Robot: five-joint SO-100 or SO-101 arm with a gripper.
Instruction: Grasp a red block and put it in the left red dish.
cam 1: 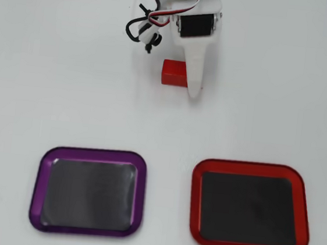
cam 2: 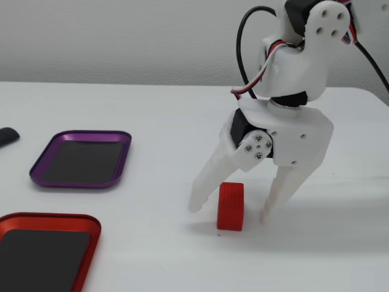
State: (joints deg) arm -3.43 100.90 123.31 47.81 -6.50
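The red block [cam 1: 172, 72] [cam 2: 231, 205] lies on the white table, partly covered by the arm in the overhead view. My white gripper [cam 1: 191, 74] [cam 2: 230, 213] is open and lowered around it, one finger [cam 2: 206, 182] on each side with the tips near the table. Small gaps show between the fingers and the block in the fixed view. The red dish [cam 1: 254, 166] [cam 2: 55, 218] is empty; it sits bottom right in the overhead view and bottom left in the fixed view, well away from the block.
A purple-rimmed tray [cam 1: 93, 151] [cam 2: 82, 134] of the same shape lies empty beside the red dish. A small dark object [cam 2: 7, 136] pokes in at the left edge of the fixed view. Black and white cables [cam 1: 143, 29] hang beside the wrist.
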